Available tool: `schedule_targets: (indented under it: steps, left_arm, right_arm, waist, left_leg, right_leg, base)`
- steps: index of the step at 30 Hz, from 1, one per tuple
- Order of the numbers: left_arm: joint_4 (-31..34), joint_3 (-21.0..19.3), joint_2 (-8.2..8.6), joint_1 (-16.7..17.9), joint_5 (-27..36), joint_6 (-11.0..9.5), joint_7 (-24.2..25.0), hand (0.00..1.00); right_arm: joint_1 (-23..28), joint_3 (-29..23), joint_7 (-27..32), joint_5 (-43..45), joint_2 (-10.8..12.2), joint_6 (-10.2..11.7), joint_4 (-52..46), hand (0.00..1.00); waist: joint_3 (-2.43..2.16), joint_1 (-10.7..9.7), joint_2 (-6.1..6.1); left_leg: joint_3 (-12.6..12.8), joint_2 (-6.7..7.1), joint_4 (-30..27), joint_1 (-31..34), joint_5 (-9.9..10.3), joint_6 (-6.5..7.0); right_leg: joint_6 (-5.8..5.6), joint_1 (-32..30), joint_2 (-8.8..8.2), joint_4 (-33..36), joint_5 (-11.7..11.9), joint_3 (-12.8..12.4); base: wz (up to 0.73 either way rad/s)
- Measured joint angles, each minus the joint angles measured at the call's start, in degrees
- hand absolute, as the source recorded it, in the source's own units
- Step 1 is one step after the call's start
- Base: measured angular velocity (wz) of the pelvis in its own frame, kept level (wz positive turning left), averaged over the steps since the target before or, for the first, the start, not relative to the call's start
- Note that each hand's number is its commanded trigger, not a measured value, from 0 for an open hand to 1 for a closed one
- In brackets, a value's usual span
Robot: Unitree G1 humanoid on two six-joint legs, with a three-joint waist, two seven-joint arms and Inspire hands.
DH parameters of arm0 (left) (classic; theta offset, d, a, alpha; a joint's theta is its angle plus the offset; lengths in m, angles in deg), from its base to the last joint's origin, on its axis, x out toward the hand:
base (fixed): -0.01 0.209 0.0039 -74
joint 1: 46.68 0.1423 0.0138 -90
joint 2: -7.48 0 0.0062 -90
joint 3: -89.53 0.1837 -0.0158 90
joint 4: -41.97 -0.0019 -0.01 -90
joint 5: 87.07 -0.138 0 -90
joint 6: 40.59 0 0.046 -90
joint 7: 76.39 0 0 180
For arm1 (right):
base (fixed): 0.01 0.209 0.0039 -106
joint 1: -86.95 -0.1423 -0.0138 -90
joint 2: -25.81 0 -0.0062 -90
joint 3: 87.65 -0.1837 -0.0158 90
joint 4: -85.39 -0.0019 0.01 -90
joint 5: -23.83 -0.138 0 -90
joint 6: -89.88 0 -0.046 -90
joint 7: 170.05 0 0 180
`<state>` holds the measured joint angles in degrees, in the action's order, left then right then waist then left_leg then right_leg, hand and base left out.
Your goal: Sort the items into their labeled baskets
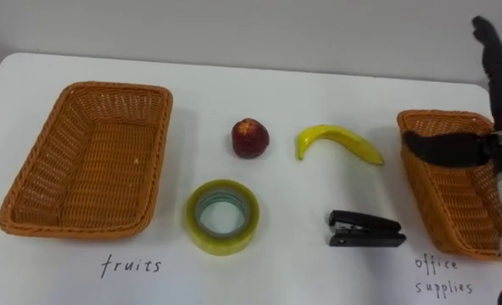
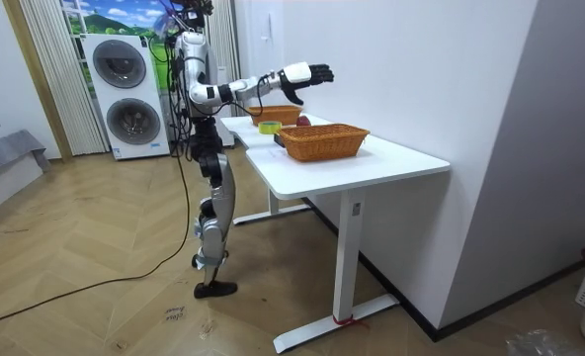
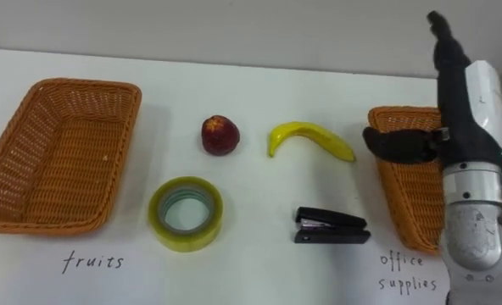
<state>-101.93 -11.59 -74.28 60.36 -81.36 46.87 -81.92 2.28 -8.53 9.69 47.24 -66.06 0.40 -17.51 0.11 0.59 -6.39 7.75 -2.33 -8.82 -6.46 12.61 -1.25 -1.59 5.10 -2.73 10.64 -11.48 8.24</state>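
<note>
White and plain, the bench point(image 1: 302, 93) carried two wicker baskets: the left basket point(image 1: 119, 86) at the left of the frame and the right basket point(image 1: 454, 207) at the right edge. Both looked empty, and each had a handwritten label below it. Between them lay a red round fruit point(image 1: 250, 138) and a banana point(image 1: 340, 141) in the upper row, and a roll of tape point(image 1: 222, 216) and a black stapler point(image 1: 365, 230) in the lower row, all apart from each other. The right hand point(image 3: 453, 110) hung over the right basket with straight fingers and spread thumb, holding nothing. By my judgement nothing was sorted yet, and the first reach was in hand. The next move probably called for lowering the hand onto the stapler, the nearest thing, and closing on its narrow body.
</note>
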Motion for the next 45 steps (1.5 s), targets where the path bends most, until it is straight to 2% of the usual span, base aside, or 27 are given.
schedule_targets:
  steps: [9,15,20,23,25,45]
  left_arm:
    - [-0.01,0.17,-1.12,-0.53,-1.48,0.03,0.08,0.0]
    - [-1.62,0.12,-1.37,-1.47,-1.5,0.05,1.46,0.0]
    - [-2.41,0.16,-1.6,-2.77,-1.51,0.17,2.51,0.0]
    - [-2.41,0.15,-1.67,-2.96,-1.51,0.28,2.64,0.0]
    - [-2.39,0.14,-1.79,-3.09,-1.5,0.66,2.79,0.0]
    - [-0.06,0.17,-2.25,-3.43,-1.34,1.39,2.58,0.0]
  right_arm:
    - [0.01,1.85,-10.67,-0.6,-0.49,-1.95,0.53,0.0]
    - [0.0,2.82,-17.48,-0.57,-0.55,-2.12,0.51,0.0]
    - [0.04,3.49,-25.18,-0.52,-0.55,-4.45,0.53,0.0]
    - [0.06,3.6,-27.85,-0.34,-0.55,-4.5,0.52,0.0]
    - [0.05,4.03,-30.19,0.04,-0.55,-5.36,0.51,0.0]
    - [0.04,5.08,-42.5,1.43,-0.65,-9.33,0.35,0.0]
  waist:
    - [0.06,0.02,-0.26]
    - [0.18,0.26,-0.56]
    - [0.5,1.32,-1.04]
    - [0.49,1.5,-1.18]
    - [0.37,1.53,-1.38]
    - [0.22,1.69,-1.79]
  left_leg:
    - [-0.42,0.0,-0.29,-0.03,0.0,0.0]
    - [-0.74,0.0,-0.5,-0.18,0.0,0.0]
    - [-0.89,0.01,-0.56,-0.11,0.0,0.0]
    - [-0.97,0.01,-0.56,-0.06,0.0,0.0]
    - [-1.33,0.02,-0.57,-0.02,0.0,0.0]
    - [-1.58,0.03,-0.69,-0.07,0.0,0.0]
  right_leg:
    - [0.0,0.45,-0.05,-0.04,0.0,0.36]
    - [0.02,0.83,-0.05,-0.07,0.01,0.53]
    - [0.06,0.9,-0.05,-0.08,0.04,0.67]
    - [0.07,1.0,-0.06,-0.08,0.04,0.79]
    - [0.07,1.1,-0.08,-0.07,0.04,1.21]
    - [0.07,1.58,-0.05,-0.11,0.04,1.3]
  base:
    - [0.02]
    - [0.02]
    - [0.01]
    - [0.01]
    - [0.08]
    - [0.01]
